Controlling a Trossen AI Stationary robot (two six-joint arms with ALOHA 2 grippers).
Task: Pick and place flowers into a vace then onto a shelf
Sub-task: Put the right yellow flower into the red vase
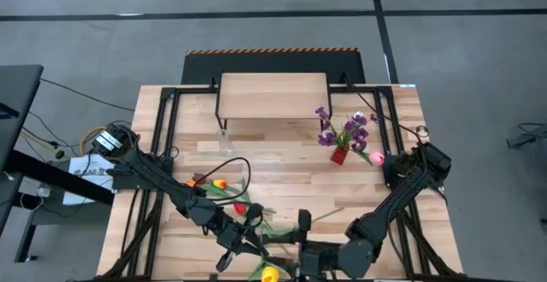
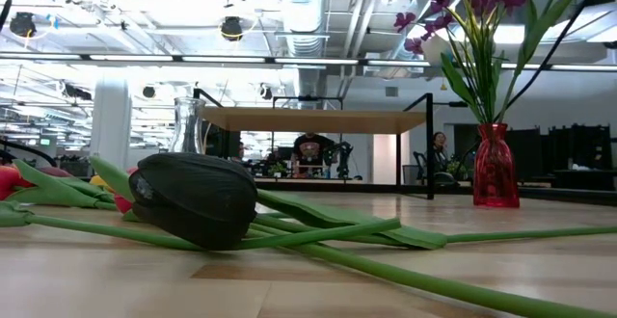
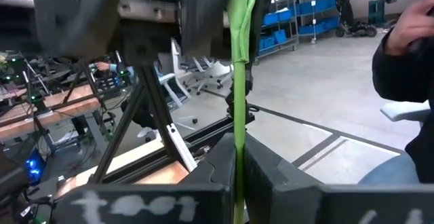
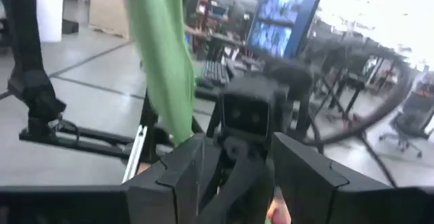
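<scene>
Slatted table (image 1: 282,167): red vase (image 1: 339,155) of purple sprigs stands near shelf (image 1: 273,95), not on it. Left gripper (image 1: 229,254) pinches a green stem (image 3: 237,115); right gripper (image 1: 301,231) half-open alongside. Loose flowers (image 1: 224,188) remain near front edge.

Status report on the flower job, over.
Left end effector shut on a green flower stem. Right end effector open at near table edge. Red vase already holds flowers; shelf bare.
</scene>
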